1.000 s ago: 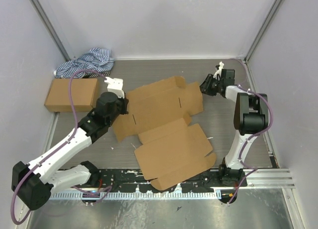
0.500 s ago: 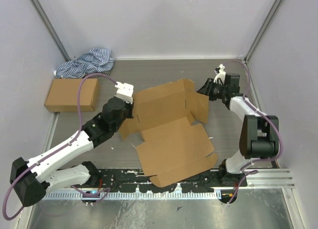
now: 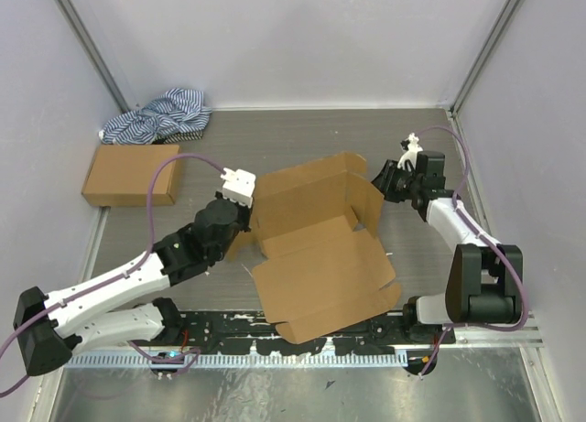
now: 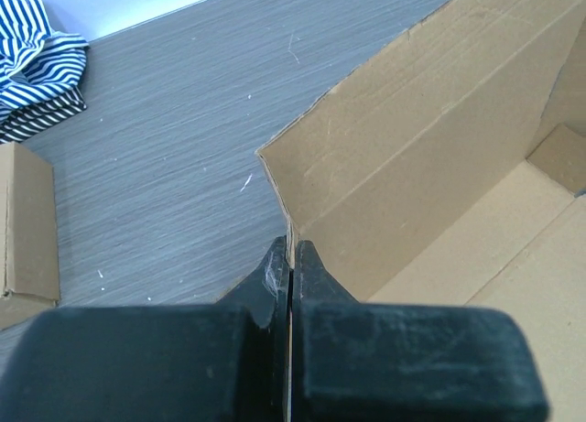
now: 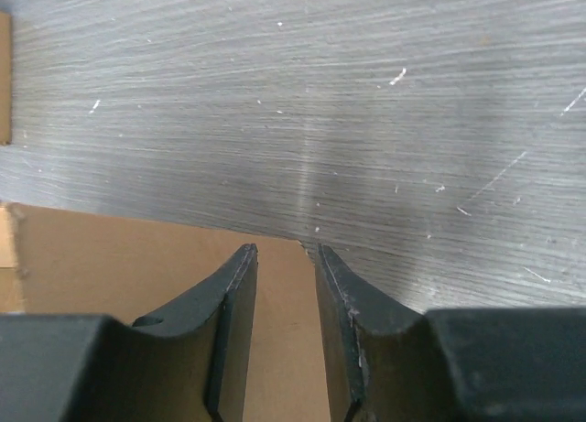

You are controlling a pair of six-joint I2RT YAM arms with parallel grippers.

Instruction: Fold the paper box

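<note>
The paper box (image 3: 320,268) is a plain brown cardboard mailer lying open mid-table, its back wall and right side flap standing up and its big front panel flat. My left gripper (image 3: 245,221) is shut on the left end of the raised back wall. In the left wrist view the jaws (image 4: 291,257) pinch the cardboard edge (image 4: 430,138). My right gripper (image 3: 378,180) is against the outside of the right flap. In the right wrist view its fingers (image 5: 286,250) stand apart, with the flap's brown face (image 5: 110,257) showing between and under them.
A sealed oblong brown carton (image 3: 131,175) lies at the left, also in the left wrist view (image 4: 27,221). A blue-and-white striped cloth (image 3: 160,115) is bunched in the back left corner. White walls close in the table. A black rail (image 3: 229,335) runs along the near edge.
My left gripper moved right and nearer while holding the box's left edge, and the back wall rose. My right gripper moved nearer and the right flap swung upright.
</note>
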